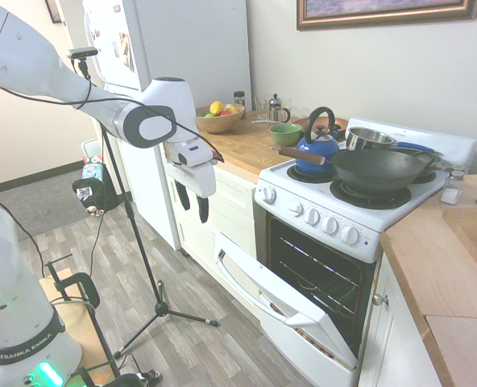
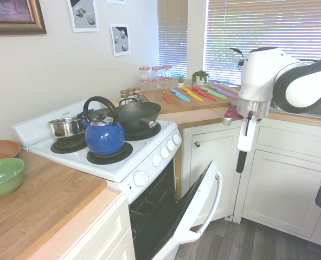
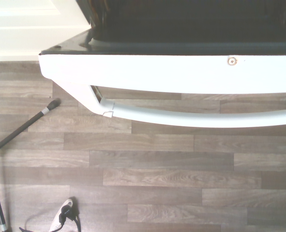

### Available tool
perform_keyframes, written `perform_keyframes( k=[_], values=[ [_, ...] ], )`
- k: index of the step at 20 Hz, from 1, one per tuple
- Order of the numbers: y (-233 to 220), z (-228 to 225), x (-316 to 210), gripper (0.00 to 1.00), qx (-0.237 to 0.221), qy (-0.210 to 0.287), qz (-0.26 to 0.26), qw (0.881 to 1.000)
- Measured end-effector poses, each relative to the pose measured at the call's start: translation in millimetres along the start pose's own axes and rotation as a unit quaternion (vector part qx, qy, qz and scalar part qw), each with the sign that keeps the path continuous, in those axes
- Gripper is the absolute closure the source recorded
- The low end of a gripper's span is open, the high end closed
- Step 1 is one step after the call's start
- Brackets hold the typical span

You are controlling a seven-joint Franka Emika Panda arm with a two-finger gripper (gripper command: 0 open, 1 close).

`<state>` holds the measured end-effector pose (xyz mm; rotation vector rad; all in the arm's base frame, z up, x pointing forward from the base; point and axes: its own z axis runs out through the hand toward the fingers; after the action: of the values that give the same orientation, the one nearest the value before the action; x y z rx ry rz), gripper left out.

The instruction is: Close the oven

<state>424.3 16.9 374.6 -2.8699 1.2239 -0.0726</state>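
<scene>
The white oven [image 1: 319, 216] stands between wooden counters, its drop-down door [image 1: 279, 294] hanging about half open over the floor, with dark racks showing inside. The second exterior view shows the oven [image 2: 149, 162] and its tilted door [image 2: 203, 203] from the other side. My gripper [image 1: 192, 205] hangs fingers down in front of the door's top edge, apart from it and higher than the handle [image 1: 242, 280]. Its fingers look open and hold nothing. From this side my gripper [image 2: 239, 162] is edge on. The wrist view looks down on the door's rim [image 3: 181, 77] and handle [image 3: 191, 117].
On the burners sit a blue kettle [image 1: 317, 149], a dark wok [image 1: 375, 171] and a steel pot [image 1: 370, 137]. A green bowl [image 1: 285, 133] and a fruit bowl [image 1: 219, 118] stand on the counter. A white fridge [image 1: 174, 48] rises behind my arm. White cabinets [image 2: 280, 179] flank the oven.
</scene>
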Motion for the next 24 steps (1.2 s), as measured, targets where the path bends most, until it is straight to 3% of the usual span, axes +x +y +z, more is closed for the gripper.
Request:
perform_keyframes(
  k=[5, 11, 16, 19, 24],
  values=[
    [-2.0, 21.1, -1.2, 0.00, -0.033, -0.027, -0.002, 0.999],
    [-38.9, 131.3, 5.0, 0.00, -0.087, -0.086, -0.019, 0.992],
    [-61.0, 208.9, 46.8, 0.00, -0.040, -0.091, -0.015, 0.995],
    [-66.7, 225.3, 80.8, 0.00, -0.016, -0.067, -0.004, 0.998],
    [-59.7, 240.6, 122.9, 0.00, -0.021, -0.050, 0.021, 0.998]
  ],
)
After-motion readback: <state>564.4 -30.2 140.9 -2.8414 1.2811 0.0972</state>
